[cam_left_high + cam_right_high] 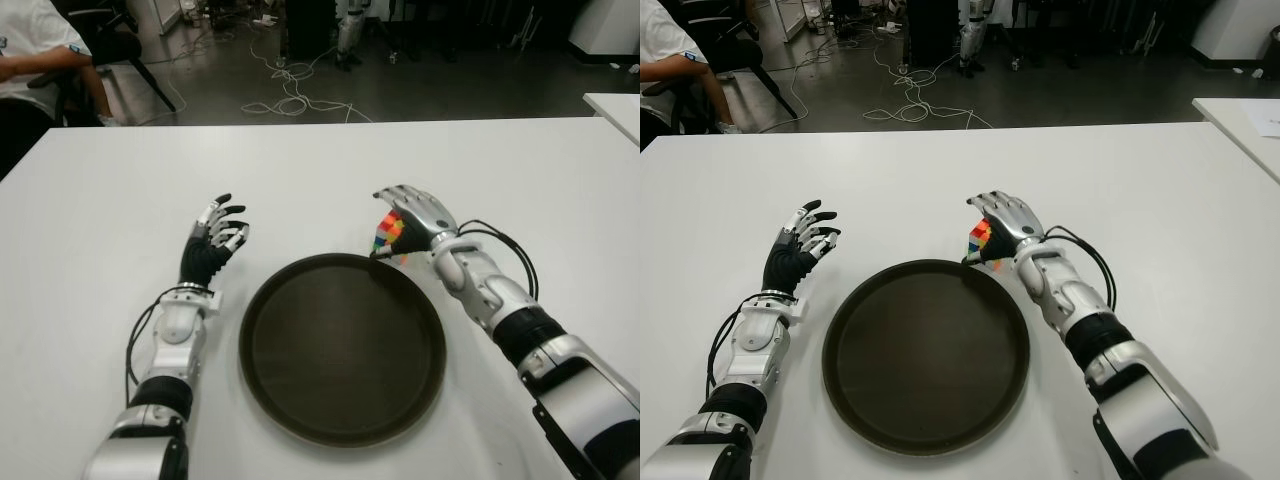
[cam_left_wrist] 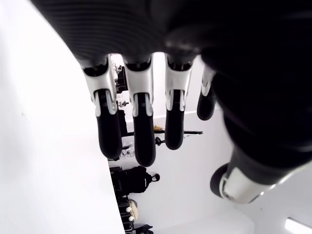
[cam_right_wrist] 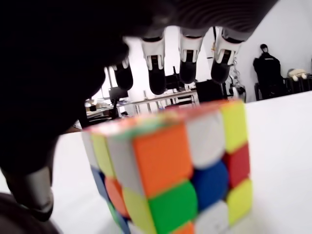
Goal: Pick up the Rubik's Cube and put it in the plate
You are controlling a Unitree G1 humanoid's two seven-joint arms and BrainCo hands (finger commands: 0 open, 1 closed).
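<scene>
The Rubik's Cube stands on the white table, just beyond the far right rim of the round dark plate. My right hand arches over the cube from the right. In the right wrist view the cube fills the foreground and the fingers reach out straight past its top without closing on it. My left hand is held left of the plate, fingers spread and holding nothing. Nothing lies in the plate.
A seated person is at the table's far left corner. Cables lie on the floor beyond the table. Another white table edges in at the right.
</scene>
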